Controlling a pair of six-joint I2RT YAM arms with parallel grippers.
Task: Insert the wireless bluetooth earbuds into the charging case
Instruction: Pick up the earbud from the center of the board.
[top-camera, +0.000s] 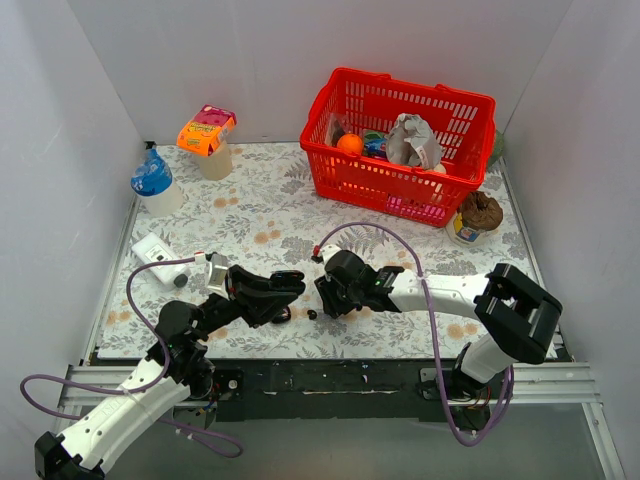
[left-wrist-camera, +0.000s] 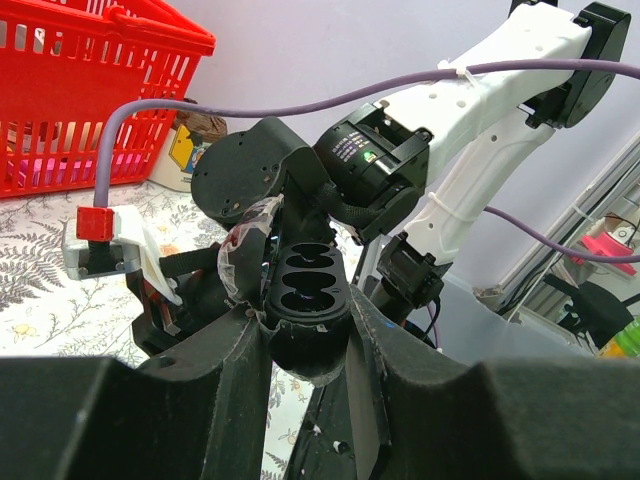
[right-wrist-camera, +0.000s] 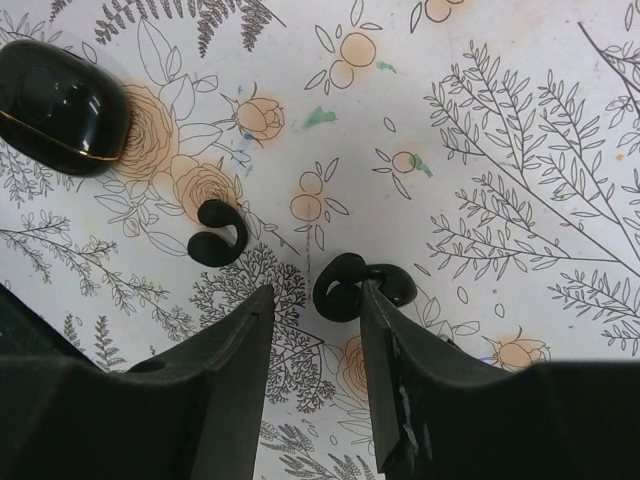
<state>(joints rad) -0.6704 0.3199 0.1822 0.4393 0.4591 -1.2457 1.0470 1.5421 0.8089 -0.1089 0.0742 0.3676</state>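
Note:
My left gripper (left-wrist-camera: 305, 335) is shut on the black charging case (left-wrist-camera: 308, 290) and holds it open side up, so its oval cavities show. In the top view the left gripper (top-camera: 272, 290) is just left of my right gripper (top-camera: 322, 297). Two small black hooked earbuds lie on the floral mat. One earbud (right-wrist-camera: 362, 285) touches the tip of the right finger. The other earbud (right-wrist-camera: 218, 233) lies to the left, beyond the left finger. My right gripper (right-wrist-camera: 315, 298) is open and low over the mat. One tiny black bit (top-camera: 311, 314) shows in the top view.
A larger glossy black oval piece (right-wrist-camera: 60, 105) with a thin gold line lies at the far left. A red basket (top-camera: 405, 140) holding several items stands at the back right, with a jar (top-camera: 478, 215) beside it. A bottle (top-camera: 155, 185), a cup (top-camera: 208, 135) and a white box (top-camera: 155, 250) stand on the left.

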